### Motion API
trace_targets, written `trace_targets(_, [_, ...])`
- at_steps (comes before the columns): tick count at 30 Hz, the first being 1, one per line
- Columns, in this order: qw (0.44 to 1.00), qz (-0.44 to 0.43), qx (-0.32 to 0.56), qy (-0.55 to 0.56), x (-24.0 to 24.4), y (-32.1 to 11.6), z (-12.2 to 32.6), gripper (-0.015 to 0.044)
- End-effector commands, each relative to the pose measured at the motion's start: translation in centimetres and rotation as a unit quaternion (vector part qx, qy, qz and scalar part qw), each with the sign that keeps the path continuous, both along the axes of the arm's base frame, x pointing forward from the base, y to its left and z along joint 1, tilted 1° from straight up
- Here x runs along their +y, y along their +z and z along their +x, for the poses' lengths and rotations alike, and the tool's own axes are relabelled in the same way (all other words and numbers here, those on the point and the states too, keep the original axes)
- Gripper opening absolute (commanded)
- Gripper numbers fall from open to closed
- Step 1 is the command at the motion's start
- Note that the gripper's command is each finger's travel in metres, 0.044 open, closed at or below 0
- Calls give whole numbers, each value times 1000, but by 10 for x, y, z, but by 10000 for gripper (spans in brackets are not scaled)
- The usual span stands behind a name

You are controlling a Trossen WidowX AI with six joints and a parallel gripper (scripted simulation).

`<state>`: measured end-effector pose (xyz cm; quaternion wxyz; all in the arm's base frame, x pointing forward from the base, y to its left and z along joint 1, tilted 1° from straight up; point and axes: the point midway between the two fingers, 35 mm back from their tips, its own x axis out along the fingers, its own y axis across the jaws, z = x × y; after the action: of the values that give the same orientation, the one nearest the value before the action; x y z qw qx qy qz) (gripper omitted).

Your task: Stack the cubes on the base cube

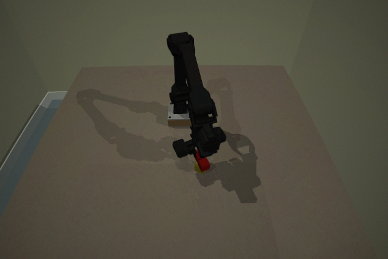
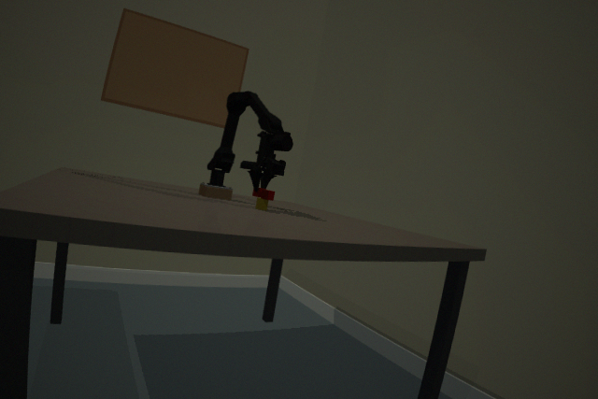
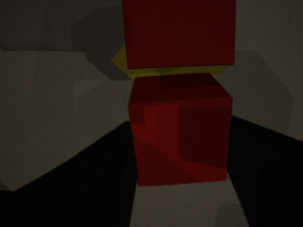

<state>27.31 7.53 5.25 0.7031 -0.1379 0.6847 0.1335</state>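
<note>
A red cube (image 3: 180, 132) is gripped in the partly closed tool (image 2: 261, 185) — held beside another red cube (image 3: 178, 13) atop the yellow base cube (image 2: 262, 204).

Yellow base cube (image 3: 166, 74) mostly hiding behind two red cubes in wrist view — only thin strip and one corner showing. Far red cube (image 3: 178, 13) running off top edge. Pincer (image 1: 198, 154) fingertips disappearing under arm in top view. Gap between red cubes in exterior view — too small to tell.
</note>
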Motion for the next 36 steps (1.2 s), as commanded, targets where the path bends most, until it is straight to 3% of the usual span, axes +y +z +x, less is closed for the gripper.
trace_targets(1, [1000,-1,-1,-2,0,0,0,105])
trace_targets(5, [1000,-1,-1,-2,0,0,0,205])
trace_targets(36, [1000,0,0,0,0,33,-1,205])
